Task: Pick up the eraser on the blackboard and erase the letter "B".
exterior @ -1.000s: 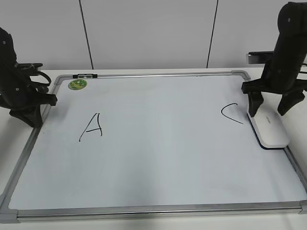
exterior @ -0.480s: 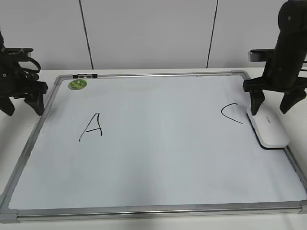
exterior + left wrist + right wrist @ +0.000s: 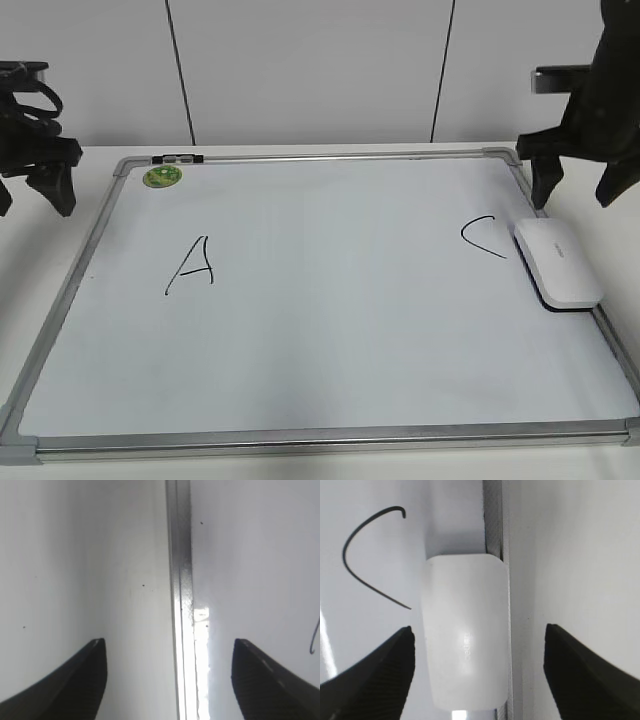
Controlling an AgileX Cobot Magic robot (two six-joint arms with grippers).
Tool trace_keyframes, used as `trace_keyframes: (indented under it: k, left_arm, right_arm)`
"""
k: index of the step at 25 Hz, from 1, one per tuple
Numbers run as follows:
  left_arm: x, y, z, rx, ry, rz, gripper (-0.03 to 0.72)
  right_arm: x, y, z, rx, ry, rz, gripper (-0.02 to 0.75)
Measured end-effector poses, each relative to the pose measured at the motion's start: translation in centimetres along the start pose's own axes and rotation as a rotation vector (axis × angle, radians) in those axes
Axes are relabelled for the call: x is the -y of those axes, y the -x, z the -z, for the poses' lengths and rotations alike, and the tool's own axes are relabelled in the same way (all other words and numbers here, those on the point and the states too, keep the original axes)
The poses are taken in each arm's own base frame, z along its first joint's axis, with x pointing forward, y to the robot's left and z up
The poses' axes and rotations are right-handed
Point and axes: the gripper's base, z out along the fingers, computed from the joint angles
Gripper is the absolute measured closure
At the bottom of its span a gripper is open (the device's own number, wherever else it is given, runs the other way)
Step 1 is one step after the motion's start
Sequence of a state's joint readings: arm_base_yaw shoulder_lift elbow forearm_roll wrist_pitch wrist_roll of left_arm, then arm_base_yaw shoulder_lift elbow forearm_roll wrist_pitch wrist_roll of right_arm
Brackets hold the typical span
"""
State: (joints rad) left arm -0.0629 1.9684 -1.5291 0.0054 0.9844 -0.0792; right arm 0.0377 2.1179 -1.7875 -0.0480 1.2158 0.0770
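Note:
The eraser point(image 3: 558, 262), a flat white rounded block, lies on the blackboard point(image 3: 330, 300) against its right frame, next to a black "C" point(image 3: 482, 238). A black "A" point(image 3: 192, 265) is at the left. No letter "B" is in view. My right gripper point(image 3: 577, 195) is open and empty, raised above the far end of the eraser. In the right wrist view the eraser point(image 3: 465, 630) sits below and between the open jaws point(image 3: 479, 628), with the "C" point(image 3: 367, 562) beside it. My left gripper point(image 3: 32, 195) is open and empty above the board's left frame point(image 3: 181, 580).
A round green sticker point(image 3: 161, 177) and a small black-and-silver clip point(image 3: 180, 158) are at the board's far left corner. White table surface surrounds the board, and a white panelled wall stands behind it.
Both grippers have risen. The right one has lifted away from the eraser, which stays put on the board. The left one has moved up and back from the left frame.

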Motion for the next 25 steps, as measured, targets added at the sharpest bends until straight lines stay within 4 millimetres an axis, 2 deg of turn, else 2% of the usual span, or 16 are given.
trace_keyframes:
  k: [3,5,8,11,15,20,25]
  left_arm:
    - [0.1,-1.4,2.1,0.023,0.004,-0.012,0.108]
    - [0.0,-2.9,3.4,0.046,0.002,-0.012,0.111]
    - [-0.2,-5.6,4.7,0.059,0.002,-0.014,0.118]
    - [-0.6,-8.0,6.0,0.067,0.011,-0.021,0.120]
    - [-0.9,-10.9,8.3,0.114,0.014,-0.024,0.127]
    - [-1.3,-15.0,11.3,0.203,0.013,-0.026,0.133]
    - [-1.7,-20.0,12.6,0.252,0.010,-0.024,0.134]
  right_arm:
    - [-0.9,-0.9,3.2,0.063,-0.010,0.021,0.143]
    - [-2.1,-2.6,6.3,0.117,-0.035,0.054,0.143]
    - [-3.8,-5.0,8.7,0.151,-0.058,0.097,0.144]
    - [-5.1,-7.5,9.9,0.167,-0.069,0.132,0.144]
    - [-6.3,-10.7,10.1,0.200,-0.051,0.169,0.144]
    - [-5.8,-14.2,10.2,0.238,-0.031,0.173,0.144]
    - [-4.7,-17.3,10.9,0.279,-0.018,0.162,0.146]
